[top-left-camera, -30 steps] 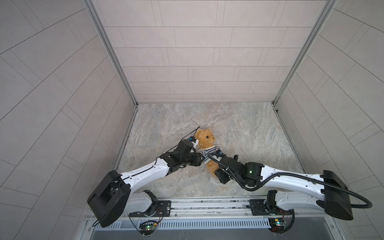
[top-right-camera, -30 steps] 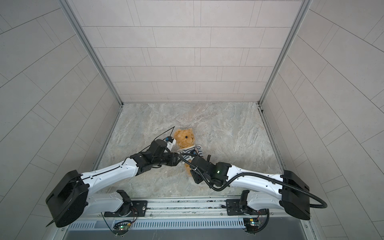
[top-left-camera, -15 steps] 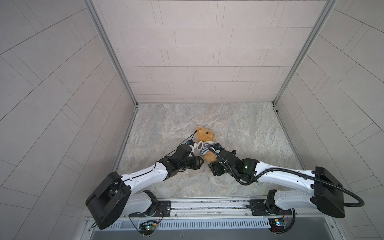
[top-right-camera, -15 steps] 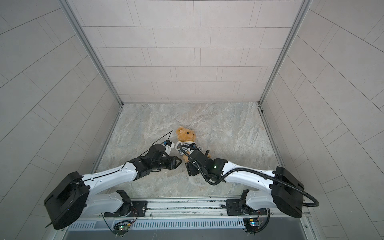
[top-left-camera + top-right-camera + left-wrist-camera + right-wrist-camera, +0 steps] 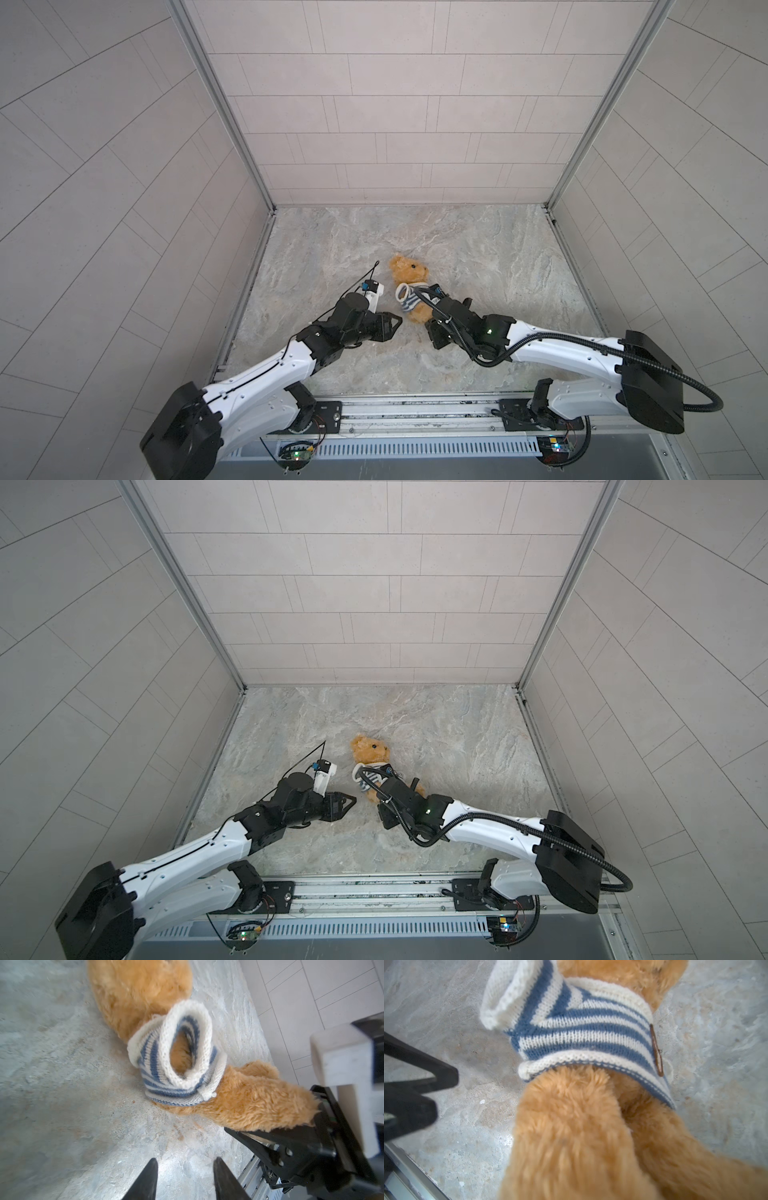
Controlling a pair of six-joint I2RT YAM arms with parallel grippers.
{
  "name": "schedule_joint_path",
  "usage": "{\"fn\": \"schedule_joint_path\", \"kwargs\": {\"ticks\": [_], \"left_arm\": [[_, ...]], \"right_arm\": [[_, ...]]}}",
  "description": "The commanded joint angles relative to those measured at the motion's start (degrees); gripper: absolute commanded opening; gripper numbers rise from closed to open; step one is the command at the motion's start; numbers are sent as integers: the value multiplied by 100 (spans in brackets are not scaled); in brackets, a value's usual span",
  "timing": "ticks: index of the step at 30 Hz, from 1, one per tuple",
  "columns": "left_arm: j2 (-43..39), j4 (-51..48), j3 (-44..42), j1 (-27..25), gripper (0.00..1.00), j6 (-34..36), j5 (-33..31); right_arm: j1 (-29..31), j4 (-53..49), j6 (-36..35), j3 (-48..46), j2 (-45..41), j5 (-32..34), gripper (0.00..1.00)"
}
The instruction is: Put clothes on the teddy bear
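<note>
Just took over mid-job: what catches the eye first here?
The golden teddy bear lies in the middle of the table, a striped sweater bunched around its chest, one sleeve gaping. The left claw hangs open and empty beside it; the right claw is at its leg.

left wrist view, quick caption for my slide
Open left gripper faces the teddy bear, its striped sweater bunched around the upper body, right gripper at one leg.
</note>
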Motion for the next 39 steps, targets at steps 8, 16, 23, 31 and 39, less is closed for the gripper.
{"fn": "schedule_joint_path", "kwargs": {"ticks": [8, 16, 23, 31, 39], "left_arm": [[-435, -521, 599, 85, 29, -203, 178], [62, -512, 532, -79, 11, -248, 233], [283, -481, 432, -161, 9, -241, 145], [395, -430, 227, -169, 6, -297, -51], [180, -614, 23, -166, 6, -270, -163]], "right_arm": [[724, -755, -951, 114, -471, 790, 0], [1078, -874, -980, -43, -509, 1021, 0], [1287, -725, -1006, -12, -324, 1059, 0], [1496, -606, -886, -36, -150, 1111, 0], [1512, -655, -879, 1, -134, 1164, 0]]}}
